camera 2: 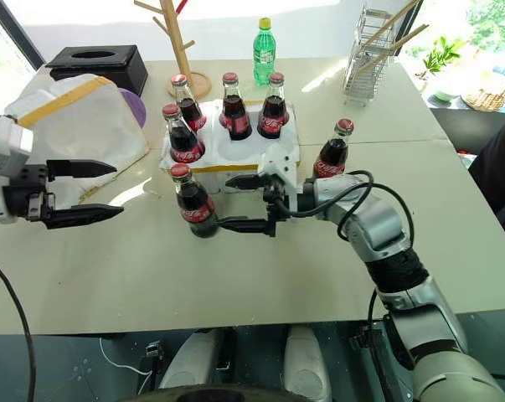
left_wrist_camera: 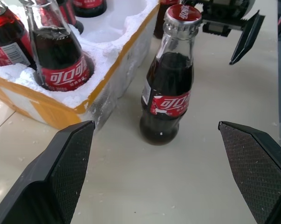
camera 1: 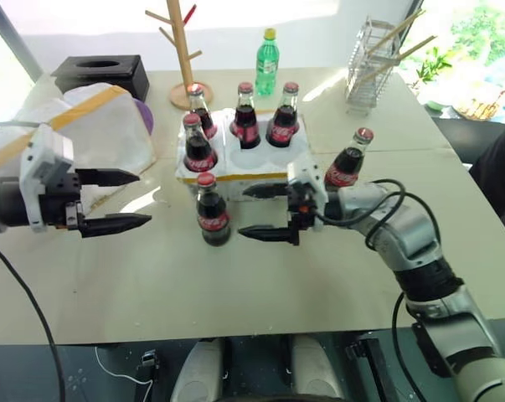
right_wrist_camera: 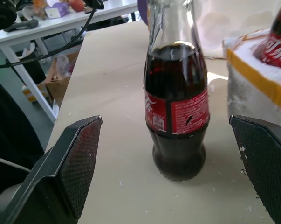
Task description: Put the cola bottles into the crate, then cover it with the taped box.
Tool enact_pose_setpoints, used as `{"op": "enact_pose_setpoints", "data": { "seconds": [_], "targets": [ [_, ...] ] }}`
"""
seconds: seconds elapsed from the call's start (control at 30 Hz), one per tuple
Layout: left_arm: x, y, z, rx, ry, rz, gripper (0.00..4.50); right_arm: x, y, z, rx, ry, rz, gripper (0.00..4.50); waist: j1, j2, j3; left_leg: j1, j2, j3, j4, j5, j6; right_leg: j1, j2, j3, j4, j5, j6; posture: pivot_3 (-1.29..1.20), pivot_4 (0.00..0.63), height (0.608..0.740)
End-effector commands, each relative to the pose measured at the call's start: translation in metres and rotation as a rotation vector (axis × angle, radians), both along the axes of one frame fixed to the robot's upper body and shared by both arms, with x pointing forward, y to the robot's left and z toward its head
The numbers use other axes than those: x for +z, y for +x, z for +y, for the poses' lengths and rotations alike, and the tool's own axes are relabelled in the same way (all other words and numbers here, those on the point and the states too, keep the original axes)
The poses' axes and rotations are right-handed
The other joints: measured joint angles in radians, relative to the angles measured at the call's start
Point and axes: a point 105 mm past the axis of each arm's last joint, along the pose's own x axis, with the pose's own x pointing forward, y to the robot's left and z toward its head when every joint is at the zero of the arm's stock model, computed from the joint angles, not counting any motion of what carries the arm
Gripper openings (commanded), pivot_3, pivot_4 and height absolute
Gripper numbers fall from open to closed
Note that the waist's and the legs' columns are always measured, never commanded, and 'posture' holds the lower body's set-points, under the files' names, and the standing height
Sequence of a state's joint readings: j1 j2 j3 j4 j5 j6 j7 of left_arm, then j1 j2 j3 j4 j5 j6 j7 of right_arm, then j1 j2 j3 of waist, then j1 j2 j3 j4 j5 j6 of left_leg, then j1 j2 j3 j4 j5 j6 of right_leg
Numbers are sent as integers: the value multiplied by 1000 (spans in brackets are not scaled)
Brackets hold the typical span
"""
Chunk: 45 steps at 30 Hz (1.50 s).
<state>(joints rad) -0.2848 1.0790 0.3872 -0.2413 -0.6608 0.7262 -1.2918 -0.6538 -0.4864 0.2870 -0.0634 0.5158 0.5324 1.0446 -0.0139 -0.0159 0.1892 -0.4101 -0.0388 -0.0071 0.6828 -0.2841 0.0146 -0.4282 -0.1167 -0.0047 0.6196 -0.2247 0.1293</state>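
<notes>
Glass cola bottle between our right tool fingers, spread wide, untouched. Left tool wide, empty. Right wrist view adds worktop edge beyond bottle.

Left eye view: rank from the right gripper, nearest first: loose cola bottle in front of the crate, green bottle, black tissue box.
From the right gripper:
1. Cola bottle, standing on the table just off the fingertips, in front of the crate.
2. Green bottle, at the table's far edge behind the crate.
3. Black tissue box, far left corner.
</notes>
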Motion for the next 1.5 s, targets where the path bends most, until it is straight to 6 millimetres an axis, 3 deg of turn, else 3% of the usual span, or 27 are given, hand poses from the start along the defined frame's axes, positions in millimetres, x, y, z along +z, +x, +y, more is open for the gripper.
{"op": "enact_pose_setpoints", "data": {
  "seconds": [0.03,0.23,0.67,0.73,0.77,0.83,0.87,0.97,1.13,1.33,1.43,1.5],
  "targets": [
    [13,-3,-2,-6,0,-63,4451,8,-1,13,46,17,-36,4500,-1,0,0,0,0,0,0,0,0,0,0,0,0,0,0,0,150,740],
    [15,-1,-5,-15,-26,-62,4451,-4,7,35,35,-11,-26,4500,-2,0,0,0,0,0,0,0,-1,-1,0,0,2,0,0,0,150,740],
    [9,-1,-10,-24,-24,-58,4451,-7,20,57,-30,25,8,4500,-5,0,0,0,-1,0,0,1,-2,-3,0,0,10,0,-1,0,150,740],
    [9,-1,-10,-24,-25,-59,4500,-3,17,58,-13,47,23,3977,-5,0,0,0,-1,0,0,1,-2,-3,0,0,10,0,-1,0,150,740],
    [9,-1,-10,-23,-26,-59,4500,0,13,58,5,62,28,3721,-5,0,0,0,-1,0,0,1,-2,-3,0,0,10,0,-1,0,150,740],
    [9,-1,-10,-23,-27,-60,4500,10,2,56,58,102,43,2795,-4,0,0,0,-1,0,0,1,-2,-4,0,0,10,0,-1,0,150,740],
    [9,-1,-11,-23,-27,-61,4500,16,-3,54,83,126,56,2607,-3,0,0,0,-1,0,0,1,-2,-3,0,0,10,0,-1,0,150,740],
    [9,0,-12,-24,-30,-65,4500,35,-16,42,125,181,84,2607,-4,1,0,0,-1,0,0,1,-2,-3,0,0,10,0,-1,0,150,740],
    [9,2,-16,-32,-43,-73,4500,69,-16,12,75,231,44,2607,0,1,0,0,-1,0,0,-1,1,-4,-1,0,10,0,-1,0,150,740],
    [9,8,-24,-53,-63,-85,4500,123,28,-12,-165,280,-121,2607,-3,1,1,0,-1,1,-1,-1,1,-5,-1,0,9,0,-1,0,150,740],
    [9,10,-27,-62,-73,-92,4500,139,55,-13,-284,302,-169,2607,-7,1,1,0,0,1,-1,0,-1,-6,0,0,9,0,-1,0,150,740],
    [10,12,-29,-66,-77,-97,4500,138,68,-13,-332,292,-171,2607,-7,1,1,0,0,2,-2,1,-2,-7,-1,0,10,-1,-1,0,150,740]
  ]
}}
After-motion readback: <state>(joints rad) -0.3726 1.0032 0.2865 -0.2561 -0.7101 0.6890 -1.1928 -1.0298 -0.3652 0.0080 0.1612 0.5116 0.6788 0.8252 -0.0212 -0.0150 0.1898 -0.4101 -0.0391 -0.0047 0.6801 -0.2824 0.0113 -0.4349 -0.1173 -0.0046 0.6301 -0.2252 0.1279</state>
